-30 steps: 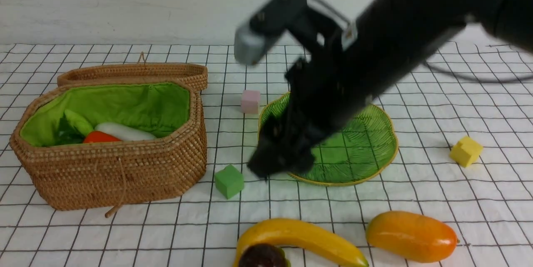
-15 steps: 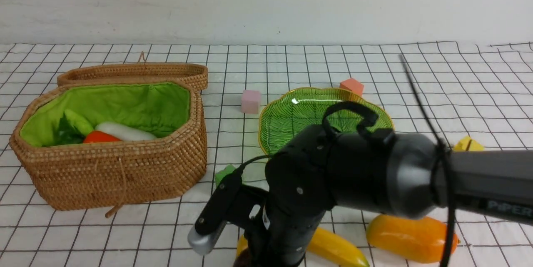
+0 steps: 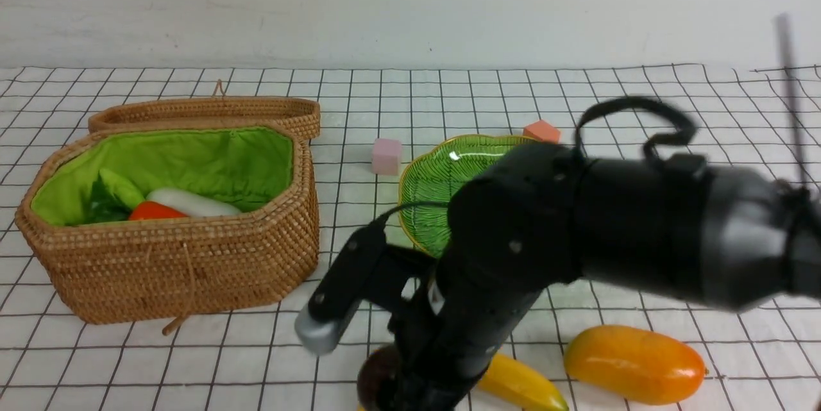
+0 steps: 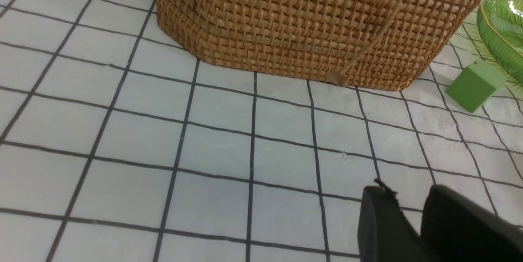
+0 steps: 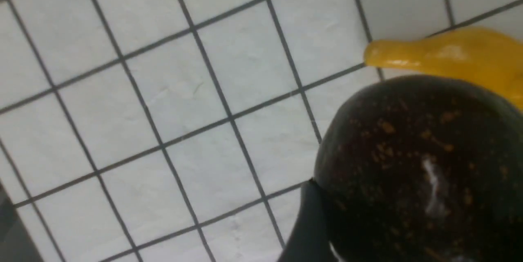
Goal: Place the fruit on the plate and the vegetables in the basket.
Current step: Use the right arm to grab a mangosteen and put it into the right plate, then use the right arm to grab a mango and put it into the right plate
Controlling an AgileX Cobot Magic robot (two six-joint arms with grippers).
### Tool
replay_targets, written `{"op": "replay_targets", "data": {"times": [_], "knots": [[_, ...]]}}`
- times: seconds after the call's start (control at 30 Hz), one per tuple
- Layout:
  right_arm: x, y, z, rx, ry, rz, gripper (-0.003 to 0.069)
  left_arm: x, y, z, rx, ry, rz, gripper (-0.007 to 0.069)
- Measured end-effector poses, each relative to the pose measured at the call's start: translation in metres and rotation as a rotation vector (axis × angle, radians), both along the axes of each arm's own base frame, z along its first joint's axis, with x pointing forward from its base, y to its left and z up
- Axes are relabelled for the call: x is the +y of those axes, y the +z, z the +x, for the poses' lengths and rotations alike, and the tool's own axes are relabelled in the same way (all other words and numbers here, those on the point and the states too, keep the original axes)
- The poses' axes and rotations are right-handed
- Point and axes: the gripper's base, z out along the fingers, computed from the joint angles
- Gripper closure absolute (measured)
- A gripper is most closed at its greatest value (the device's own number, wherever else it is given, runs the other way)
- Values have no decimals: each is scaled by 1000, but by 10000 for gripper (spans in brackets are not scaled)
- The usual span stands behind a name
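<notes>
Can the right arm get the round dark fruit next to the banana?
Yes. The right arm already holds the round dark maroon toy fruit in its gripper.

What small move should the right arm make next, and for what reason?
Probably lift the dark round fruit and carry it to the green plate. The fruit is held in the right gripper, beside the banana, and the visible part of the plate is bare.

This looks like a robot test bench. A gridded white cloth [image 3: 192,360] meets a bare wall [image 3: 256,7]. Foam cubes [image 3: 385,156] lie scattered.
</notes>
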Motion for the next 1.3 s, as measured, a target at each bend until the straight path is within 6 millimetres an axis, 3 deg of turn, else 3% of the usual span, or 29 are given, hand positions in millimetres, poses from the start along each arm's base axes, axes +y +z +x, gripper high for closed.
{"op": "replay_targets", "data": {"times": [0.07,0.23,0.37,0.47,0.53,0.67,0.73,0.8,0.97,1.07,1.1,1.13,1.23,1.3], "knots": [[-19,30,24,-58,-119,83,111,0,0,0,0,0,0,470],[-69,51,100,-204,-468,266,111,0,0,0,0,0,0,470],[-105,30,150,-258,-699,358,111,0,0,0,0,0,0,470],[-124,-14,179,-199,-823,336,111,0,0,0,0,0,0,467],[-129,-42,188,-150,-851,291,111,0,0,0,0,0,0,463],[-133,-63,189,-81,-866,233,111,0,0,0,0,0,0,459],[-133,-60,187,-72,-864,227,97,0,0,0,0,0,0,459],[-135,-53,183,-63,-853,212,34,0,0,0,0,0,0,459],[-146,-16,166,-109,-791,132,-20,0,0,0,0,0,0,456],[-163,33,144,-212,-741,60,-5,0,0,0,0,0,0,451],[-163,33,144,-210,-740,52,-4,0,0,0,0,0,0,450],[-169,50,133,-238,-726,37,2,0,0,0,0,0,0,448],[-176,62,113,-228,-662,-9,11,0,0,0,0,0,0,444],[-179,55,96,-181,-560,-67,15,0,0,0,0,0,0,440]]}}
